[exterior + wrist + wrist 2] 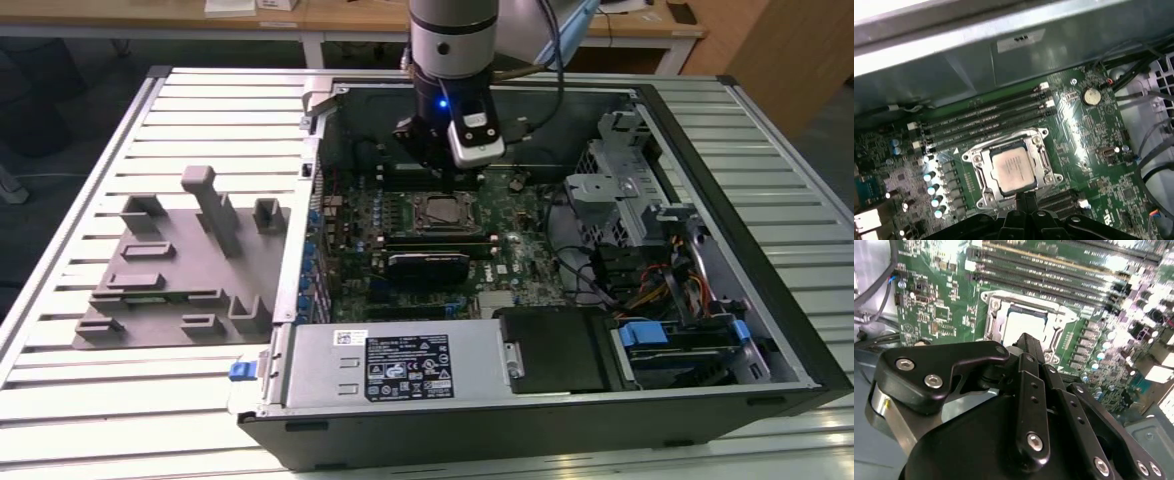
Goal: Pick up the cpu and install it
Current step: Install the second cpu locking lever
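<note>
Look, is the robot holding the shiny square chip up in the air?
No, the cpu lies flat in its socket frame on the motherboard in the first wrist view.

A slatted metal counter (80, 400) carries the work. An open computer case (534, 420) lies on its side directly on the counter. Beside the case, toward the exterior view's left, rests a grey moulded fixture block (174, 270).

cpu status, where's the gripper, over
Gripper above the motherboard, holding nothing. Cpu seated in the socket frame, inside the open pc case. Nothing between gripper and cpu.
</note>
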`<state>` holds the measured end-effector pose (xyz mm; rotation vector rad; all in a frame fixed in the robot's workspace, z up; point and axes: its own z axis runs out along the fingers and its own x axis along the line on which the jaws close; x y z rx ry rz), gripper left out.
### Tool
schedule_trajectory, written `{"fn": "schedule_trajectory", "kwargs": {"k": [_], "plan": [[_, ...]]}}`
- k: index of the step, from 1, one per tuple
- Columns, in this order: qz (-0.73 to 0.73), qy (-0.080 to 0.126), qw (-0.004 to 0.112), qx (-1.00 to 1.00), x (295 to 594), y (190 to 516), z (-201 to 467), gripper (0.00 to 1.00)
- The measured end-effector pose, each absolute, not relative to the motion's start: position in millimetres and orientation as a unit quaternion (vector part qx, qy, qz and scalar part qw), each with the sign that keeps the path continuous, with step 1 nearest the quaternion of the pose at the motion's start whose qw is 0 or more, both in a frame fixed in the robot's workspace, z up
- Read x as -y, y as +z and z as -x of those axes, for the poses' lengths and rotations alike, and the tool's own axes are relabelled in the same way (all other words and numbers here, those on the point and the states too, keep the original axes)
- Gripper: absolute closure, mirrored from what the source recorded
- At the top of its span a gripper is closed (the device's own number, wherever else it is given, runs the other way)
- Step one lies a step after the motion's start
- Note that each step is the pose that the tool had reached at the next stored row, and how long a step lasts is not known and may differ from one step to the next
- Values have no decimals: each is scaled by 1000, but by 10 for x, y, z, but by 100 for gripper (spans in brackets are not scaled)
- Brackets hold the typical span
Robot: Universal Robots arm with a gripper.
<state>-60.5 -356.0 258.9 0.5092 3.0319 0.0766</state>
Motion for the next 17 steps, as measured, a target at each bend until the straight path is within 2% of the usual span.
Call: {"fn": "schedule_trajectory", "kwargs": {"k": [17], "plan": [[-165,25,33,-985,3727,2554,605,89]]}}
